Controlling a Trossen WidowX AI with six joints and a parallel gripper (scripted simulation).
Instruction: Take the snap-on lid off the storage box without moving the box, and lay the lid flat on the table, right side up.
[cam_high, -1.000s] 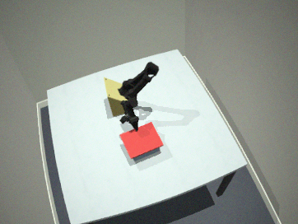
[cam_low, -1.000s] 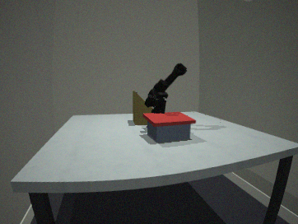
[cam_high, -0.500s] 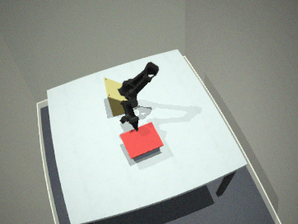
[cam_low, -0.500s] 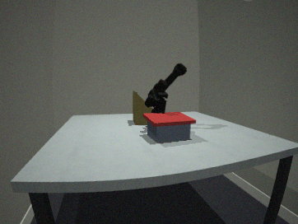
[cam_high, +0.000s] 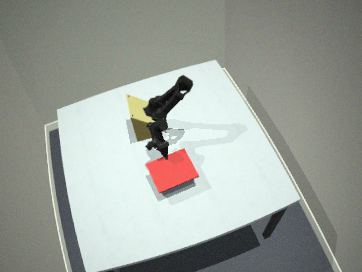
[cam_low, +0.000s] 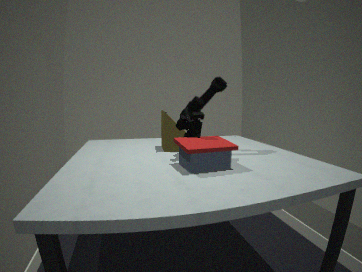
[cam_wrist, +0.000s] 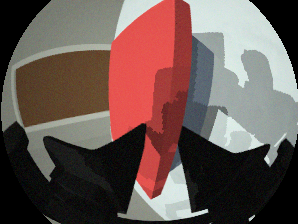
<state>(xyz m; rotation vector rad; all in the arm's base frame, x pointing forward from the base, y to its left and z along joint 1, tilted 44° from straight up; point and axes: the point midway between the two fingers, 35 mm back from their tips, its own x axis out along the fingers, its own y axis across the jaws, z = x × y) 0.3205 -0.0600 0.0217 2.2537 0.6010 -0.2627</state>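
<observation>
A flat red lid (cam_high: 172, 171) (cam_low: 205, 144) (cam_wrist: 143, 90) sits on top of a grey-blue storage box (cam_low: 206, 160) near the middle of the white table (cam_high: 100, 190) (cam_low: 125, 185). A strip of the box (cam_high: 181, 188) (cam_wrist: 200, 96) shows under the lid's near edge, and its wall shows beside the lid in the wrist view. My black gripper (cam_high: 163, 154) (cam_wrist: 158, 163) is shut on the lid's back edge, one finger on each side of it. In the exterior view the fingers are hidden behind the lid.
A tan wedge-shaped panel (cam_high: 137, 117) (cam_low: 169, 131) (cam_wrist: 63, 90) stands upright on the table just behind the arm's base. The table's edges drop to a dark floor all round.
</observation>
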